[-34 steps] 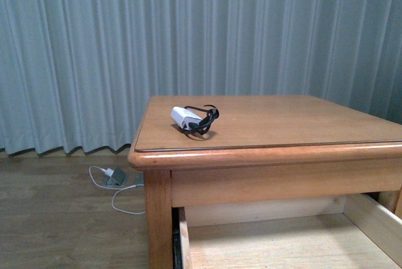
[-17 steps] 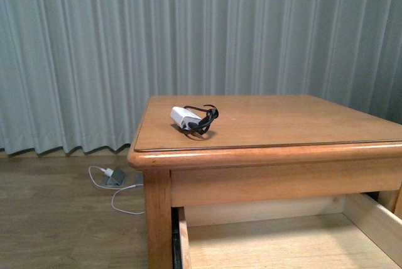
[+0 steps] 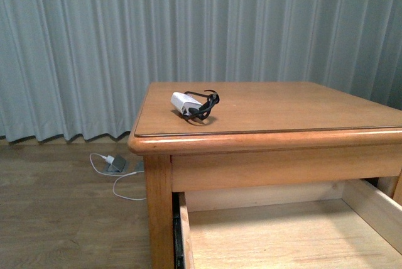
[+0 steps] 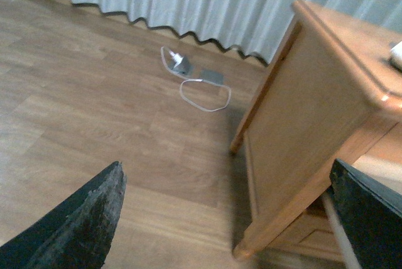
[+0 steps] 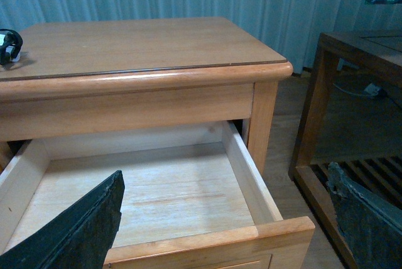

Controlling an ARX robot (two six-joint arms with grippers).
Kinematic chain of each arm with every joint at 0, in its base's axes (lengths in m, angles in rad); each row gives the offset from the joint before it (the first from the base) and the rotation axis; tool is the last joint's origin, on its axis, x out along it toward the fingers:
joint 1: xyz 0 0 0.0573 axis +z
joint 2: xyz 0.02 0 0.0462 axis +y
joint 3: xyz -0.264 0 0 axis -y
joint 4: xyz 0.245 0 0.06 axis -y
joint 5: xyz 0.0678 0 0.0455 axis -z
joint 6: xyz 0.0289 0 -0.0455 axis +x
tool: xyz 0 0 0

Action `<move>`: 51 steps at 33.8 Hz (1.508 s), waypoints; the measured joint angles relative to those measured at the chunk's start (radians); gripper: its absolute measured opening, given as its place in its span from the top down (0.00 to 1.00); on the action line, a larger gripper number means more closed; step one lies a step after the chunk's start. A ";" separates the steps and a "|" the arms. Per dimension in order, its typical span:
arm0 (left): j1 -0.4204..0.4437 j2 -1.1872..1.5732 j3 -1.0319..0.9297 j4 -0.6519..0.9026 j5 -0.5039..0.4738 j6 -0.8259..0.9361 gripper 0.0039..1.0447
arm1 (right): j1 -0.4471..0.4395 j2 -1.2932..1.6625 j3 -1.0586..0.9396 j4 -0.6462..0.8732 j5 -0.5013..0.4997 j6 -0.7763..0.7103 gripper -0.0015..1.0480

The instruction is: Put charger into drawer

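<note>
Grey pleated curtain across the back; wood-plank floor. Honey wooden table; drawer pulled out, pale interior boards showing. Charger on the tabletop near its front-left corner, long axis across the table, white block leftward, black cable coil rightward. White-cabled plug on the floor. Left gripper and right gripper both spread wide, gripping nothing.

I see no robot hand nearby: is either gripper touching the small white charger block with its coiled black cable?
Apart. The front view shows the charger lying alone on the wooden tabletop, with nothing near it.
</note>
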 joint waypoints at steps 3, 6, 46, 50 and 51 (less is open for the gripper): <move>0.002 0.160 0.085 0.095 0.060 -0.008 0.06 | 0.000 0.000 0.000 0.000 0.000 0.000 0.09; 0.005 0.327 0.190 0.172 0.124 0.001 0.06 | 0.000 0.000 0.000 0.000 0.000 0.000 0.09; -0.208 1.565 1.246 0.184 0.209 0.228 0.30 | 0.000 0.000 0.000 0.000 0.000 0.000 0.09; -0.211 1.568 1.250 0.171 0.208 0.251 0.51 | 0.000 0.000 0.000 0.000 0.000 0.000 0.09; -0.211 1.569 1.250 0.170 0.208 0.253 0.56 | 0.000 0.000 0.000 0.000 0.000 0.000 0.09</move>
